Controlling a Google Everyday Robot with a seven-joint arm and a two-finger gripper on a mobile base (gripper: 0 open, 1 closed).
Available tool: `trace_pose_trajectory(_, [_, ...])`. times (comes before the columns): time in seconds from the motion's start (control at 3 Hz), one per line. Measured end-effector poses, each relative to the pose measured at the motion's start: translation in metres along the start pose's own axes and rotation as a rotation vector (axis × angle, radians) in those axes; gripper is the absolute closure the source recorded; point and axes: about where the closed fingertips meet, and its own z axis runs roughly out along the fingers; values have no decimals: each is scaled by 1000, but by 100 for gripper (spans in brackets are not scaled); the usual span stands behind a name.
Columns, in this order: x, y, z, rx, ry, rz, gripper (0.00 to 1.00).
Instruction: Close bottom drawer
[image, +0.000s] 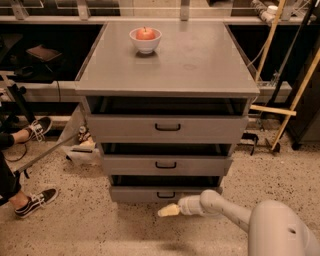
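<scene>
The bottom drawer (135, 194) is the lowest and smallest grey front of the cabinet, with a short black bar handle (166, 195). It stands a little way out, with a dark gap above its front. My gripper (168, 210), cream-coloured at the tip, is low near the floor, just below and in front of the handle, pointing left. The white arm (225, 210) reaches in from the lower right.
The middle drawer (165, 164) and top drawer (167, 127) also stand partly out. A white bowl with an apple (145, 38) sits on the cabinet top. A person's legs and sneakers (35, 200) are at the left; wooden poles (295, 95) lean at the right.
</scene>
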Motion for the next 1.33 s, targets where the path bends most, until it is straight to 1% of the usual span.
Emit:
trace_pose_trajectory(0.33, [-5,-42,7,70,-20,77,0])
trace_pose_trajectory(0.67, [-12,-49,8,84,-52,96,0])
trace_pose_trajectory(1.0, [-25,-47,10,86,-115,111,0])
trace_pose_trajectory(1.33, [-24,-47,9,86,-114,111,0])
